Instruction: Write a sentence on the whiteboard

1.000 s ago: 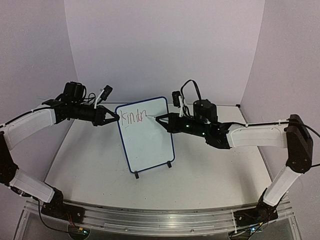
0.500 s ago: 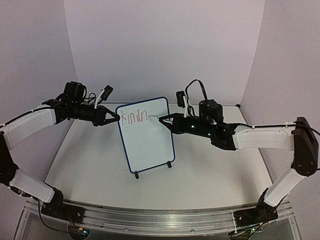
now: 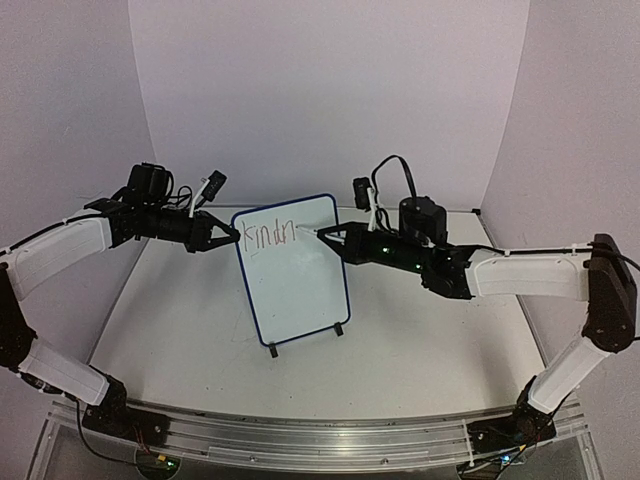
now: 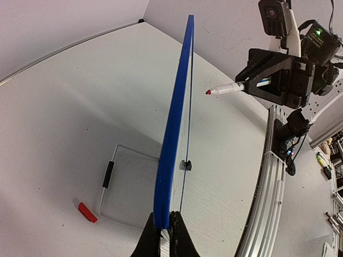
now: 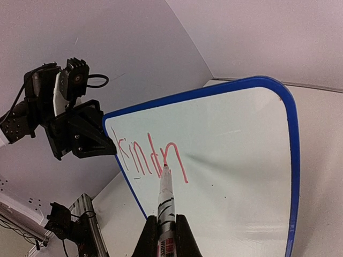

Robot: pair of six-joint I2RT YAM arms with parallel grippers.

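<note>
Two robot arms, one left arm and one right arm, one blue-framed whiteboard on two black feet, one red marker, one line of red writing, and one small red piece lying on one white desk.

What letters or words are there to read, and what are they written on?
"kindn": red handwriting on the whiteboard.
Print on the marker barrel: too small and cut off to read.
</note>
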